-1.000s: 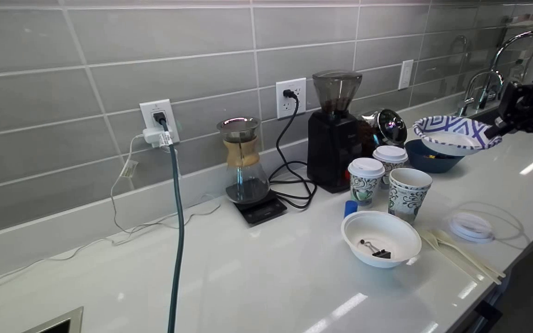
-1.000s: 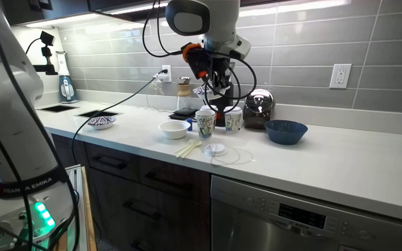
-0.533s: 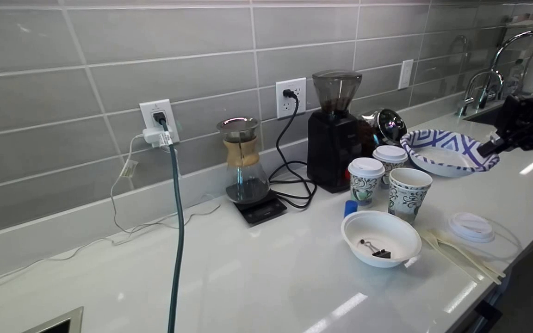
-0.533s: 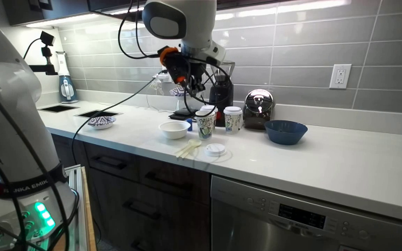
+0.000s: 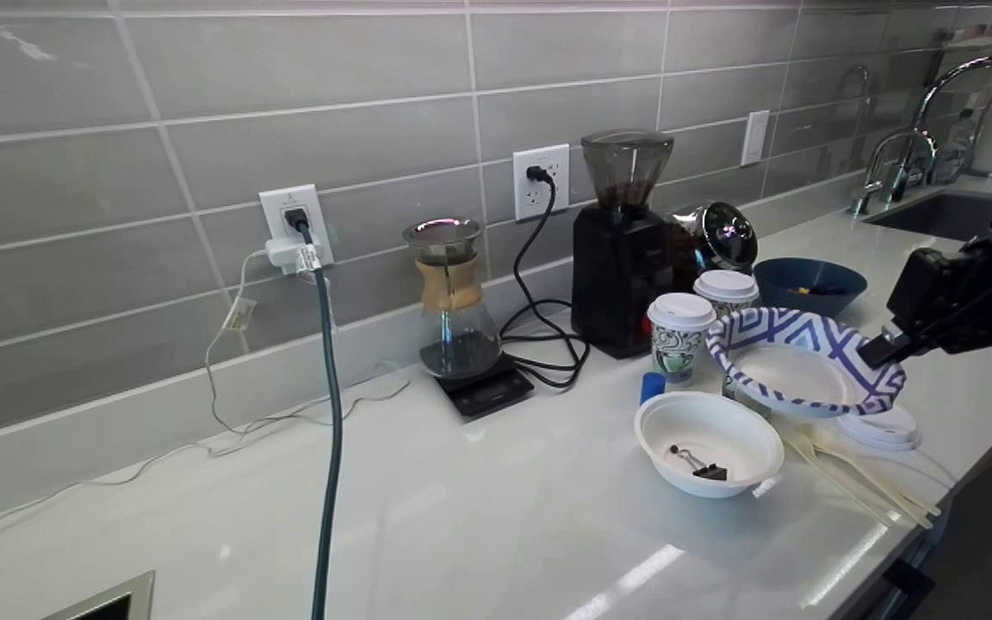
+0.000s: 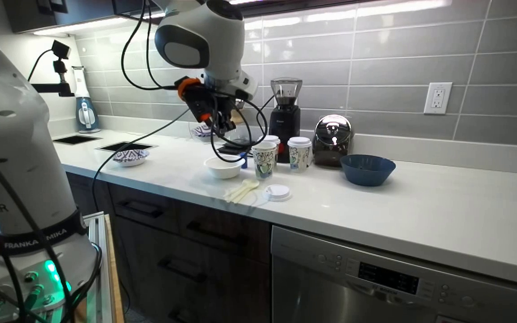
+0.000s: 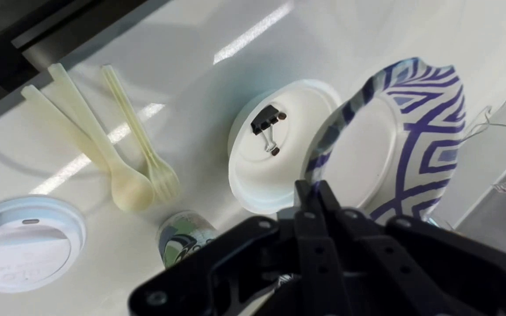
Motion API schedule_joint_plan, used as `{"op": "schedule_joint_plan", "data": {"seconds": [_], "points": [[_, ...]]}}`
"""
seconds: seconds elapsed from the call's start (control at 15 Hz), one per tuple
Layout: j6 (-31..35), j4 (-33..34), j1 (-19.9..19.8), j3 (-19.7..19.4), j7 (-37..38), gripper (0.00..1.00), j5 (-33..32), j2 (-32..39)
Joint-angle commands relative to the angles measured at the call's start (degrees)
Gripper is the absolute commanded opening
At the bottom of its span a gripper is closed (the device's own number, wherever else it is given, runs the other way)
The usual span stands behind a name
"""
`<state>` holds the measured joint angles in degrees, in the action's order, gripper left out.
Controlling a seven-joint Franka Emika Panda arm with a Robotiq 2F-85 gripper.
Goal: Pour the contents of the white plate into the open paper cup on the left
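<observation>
The white plate [image 5: 793,375] with the blue-purple patterned rim is held in the air, tilted, and no contents show on its inner surface; it also shows in the wrist view [image 7: 363,149]. My gripper [image 5: 879,349] is shut on its rim; the fingertips [image 7: 312,185] pinch the near edge. In an exterior view the plate [image 6: 202,130] is partly behind cables. The open paper cup [image 6: 264,160] stands upright on the counter, right of the plate there; the plate hides most of it in an exterior view. In the wrist view part of a green-patterned cup [image 7: 187,237] shows beside the gripper.
A white bowl [image 5: 711,448] holds a black binder clip. Two lidded cups [image 6: 300,154], a blue cap [image 5: 653,387], a loose lid [image 6: 277,193], pale utensils [image 7: 125,180], a dark blue bowl [image 6: 367,170], a grinder [image 5: 621,275] and another patterned bowl [image 6: 130,157] are on the counter.
My gripper has carried the plate away from above the dark blue bowl, past the cups and lower, towards the white bowl. The plate now covers the open cup in an exterior view.
</observation>
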<state>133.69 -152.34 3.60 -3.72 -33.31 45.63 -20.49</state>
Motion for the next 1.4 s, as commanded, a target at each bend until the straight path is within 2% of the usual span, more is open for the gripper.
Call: {"op": "schedule_joint_plan", "data": {"seconds": [0.0,0.67,1.27,1.33], "points": [[7.67,-3.35,3.79,1.73,-3.06,0.01,5.03,-0.02],[24.04,-2.67,11.12,3.65,-8.27,0.01,19.19,9.51],[26.62,1.28,13.64,3.97,-11.41,0.01,25.46,16.95],[26.63,1.86,13.7,3.89,-11.69,0.29,26.11,17.39]]}}
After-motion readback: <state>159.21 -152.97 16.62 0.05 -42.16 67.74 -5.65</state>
